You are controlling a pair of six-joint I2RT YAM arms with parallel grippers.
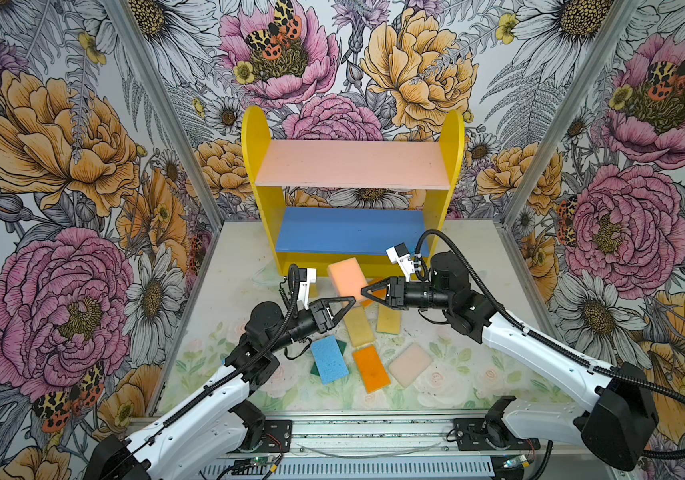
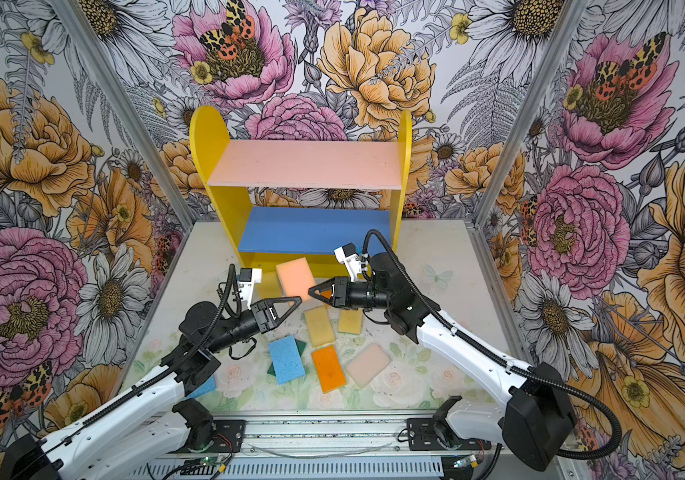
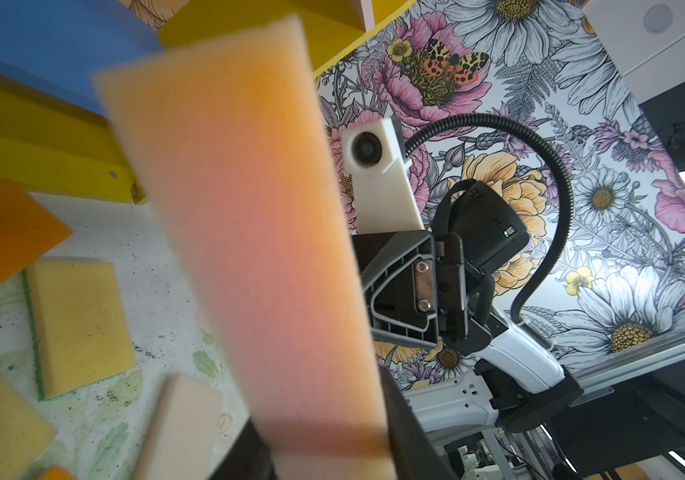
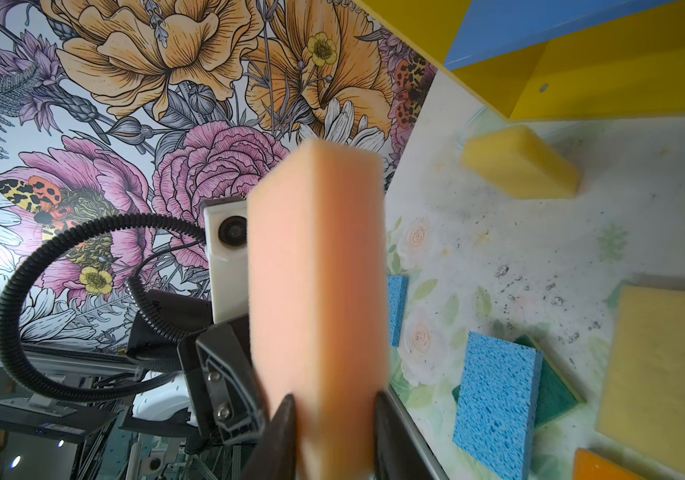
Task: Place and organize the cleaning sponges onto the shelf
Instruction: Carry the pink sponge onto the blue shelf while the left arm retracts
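Note:
A peach-pink sponge (image 1: 347, 276) (image 2: 295, 278) hangs tilted in the air just in front of the shelf (image 1: 255, 137) (image 2: 203, 133), whose pink and blue boards are bare. My right gripper (image 1: 365, 291) (image 4: 332, 419) is shut on its right end, the foam pinched between the fingers. My left gripper (image 1: 349, 301) (image 3: 324, 449) is at the sponge's lower left edge. Its fingers flank the foam (image 3: 249, 228) without squeezing it, so it is open. Other sponges lie on the table: two yellow (image 1: 358, 326) (image 1: 389, 320), a blue one (image 1: 329, 359), an orange one (image 1: 371, 368) and a cream one (image 1: 410, 365).
A dark green sponge (image 1: 315, 369) peeks out under the blue one. Another orange sponge (image 1: 378, 293) lies beneath my right gripper, and a yellow one (image 4: 519, 166) sits near the shelf's foot. Flowered walls close in the table on three sides.

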